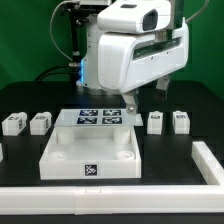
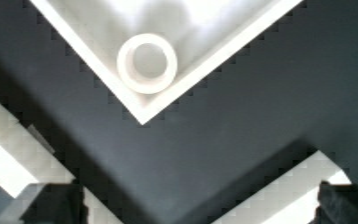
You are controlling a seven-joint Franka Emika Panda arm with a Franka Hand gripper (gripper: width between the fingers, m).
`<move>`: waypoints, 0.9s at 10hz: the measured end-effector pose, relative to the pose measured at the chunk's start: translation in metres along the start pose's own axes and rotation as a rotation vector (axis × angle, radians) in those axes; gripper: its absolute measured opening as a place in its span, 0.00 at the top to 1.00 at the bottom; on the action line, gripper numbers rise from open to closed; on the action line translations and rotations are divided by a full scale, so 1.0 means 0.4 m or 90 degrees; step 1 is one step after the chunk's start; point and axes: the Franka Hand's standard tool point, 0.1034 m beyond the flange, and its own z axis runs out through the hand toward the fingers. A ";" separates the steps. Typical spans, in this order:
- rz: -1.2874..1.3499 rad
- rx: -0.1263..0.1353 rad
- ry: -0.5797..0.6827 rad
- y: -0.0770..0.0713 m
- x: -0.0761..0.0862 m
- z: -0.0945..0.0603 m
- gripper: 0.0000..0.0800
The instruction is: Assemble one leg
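No leg is fitted yet, as far as I can judge. The leg closest to the arm and its three twins all lie loose on the black counter, two to the exterior view's left of the white tabletop and two to its right, none touching it. The hand hangs over bare counter beside a corner of the tabletop, its fingers apart with nothing between them, and the hole in that corner is empty. So the whole job looks to be left: grip a leg, carry it to a hole and seat it.
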 end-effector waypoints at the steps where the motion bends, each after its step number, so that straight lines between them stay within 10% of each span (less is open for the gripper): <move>1: 0.000 0.000 0.000 0.000 0.000 0.000 0.19; 9: -0.010 -0.002 0.002 0.000 -0.003 0.002 0.19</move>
